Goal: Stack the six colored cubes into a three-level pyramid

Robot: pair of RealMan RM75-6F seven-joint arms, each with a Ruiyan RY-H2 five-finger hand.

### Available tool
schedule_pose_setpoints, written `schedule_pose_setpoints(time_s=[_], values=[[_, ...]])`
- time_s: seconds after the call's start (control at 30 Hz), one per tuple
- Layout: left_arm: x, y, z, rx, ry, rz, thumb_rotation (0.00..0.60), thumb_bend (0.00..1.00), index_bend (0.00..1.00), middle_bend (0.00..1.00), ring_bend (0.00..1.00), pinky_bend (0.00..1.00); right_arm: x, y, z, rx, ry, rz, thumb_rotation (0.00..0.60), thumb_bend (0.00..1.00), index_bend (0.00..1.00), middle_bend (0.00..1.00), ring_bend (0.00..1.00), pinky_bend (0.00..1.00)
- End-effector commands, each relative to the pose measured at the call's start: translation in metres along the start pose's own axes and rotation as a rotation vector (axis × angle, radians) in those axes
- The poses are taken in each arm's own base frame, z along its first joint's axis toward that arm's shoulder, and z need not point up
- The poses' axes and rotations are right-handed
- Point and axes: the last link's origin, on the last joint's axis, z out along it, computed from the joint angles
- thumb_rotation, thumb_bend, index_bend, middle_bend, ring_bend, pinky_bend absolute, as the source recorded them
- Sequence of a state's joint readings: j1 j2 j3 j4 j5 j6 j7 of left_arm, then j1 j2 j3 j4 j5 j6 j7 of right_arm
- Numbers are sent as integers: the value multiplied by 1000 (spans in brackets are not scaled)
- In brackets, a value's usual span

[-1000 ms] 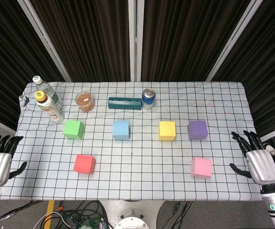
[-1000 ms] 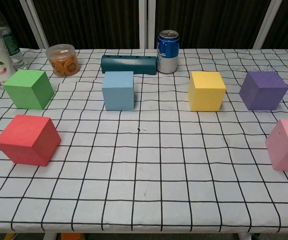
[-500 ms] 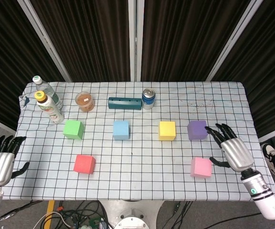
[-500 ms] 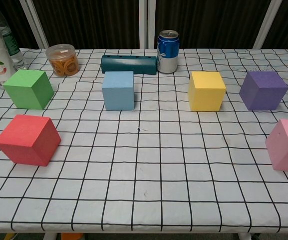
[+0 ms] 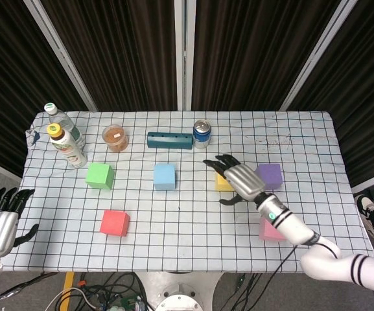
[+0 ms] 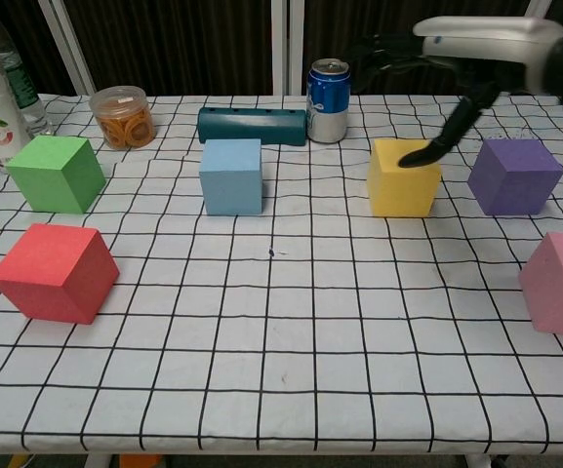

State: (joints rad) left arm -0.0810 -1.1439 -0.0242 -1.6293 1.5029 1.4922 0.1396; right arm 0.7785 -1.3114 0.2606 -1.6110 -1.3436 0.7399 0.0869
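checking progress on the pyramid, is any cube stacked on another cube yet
No, in the head view the green cube, blue cube, red cube and the rest each sit apart on the checked tablecloth.

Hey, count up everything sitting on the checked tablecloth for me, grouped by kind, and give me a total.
Foam cubes: 6 – green, light blue, yellow, purple, red, pink
Plastic bottles: 2 – clear one, yellow-capped one
Blue drink can: 1
Clear jar of orange rings: 1
Dark teal block with holes: 1
Total: 11
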Motion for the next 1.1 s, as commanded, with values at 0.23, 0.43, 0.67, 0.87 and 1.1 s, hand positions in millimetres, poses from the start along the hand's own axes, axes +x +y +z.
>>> schedule_pose_setpoints(time_s=[0.23,0.43,0.67,0.87,1.1], values=[[-1,-4,-1,13,-6,-4,600,217,143,144,80,49,-25,-35,92,-5,-48,-16,600,87,0,130,0,0],[-2,-7,-2,21,-11,-7,600,217,143,144,80,49,-45,-49,122,-24,-83,-36,600,87,0,130,0,0],[-4,-13,-4,34,-20,-9,600,217,143,144,80,49,-64,-63,147,-42,-110,-7,600,88,0,145,0,0],[-5,-17,-5,44,-20,-12,600,217,143,144,80,49,-75,-69,161,-57,-122,27,600,145,0,259,36,0],[-6,-19,-5,45,-18,-20,600,217,143,144,80,49,-69,-61,155,-65,-63,46,600,176,59,398,133,4]])
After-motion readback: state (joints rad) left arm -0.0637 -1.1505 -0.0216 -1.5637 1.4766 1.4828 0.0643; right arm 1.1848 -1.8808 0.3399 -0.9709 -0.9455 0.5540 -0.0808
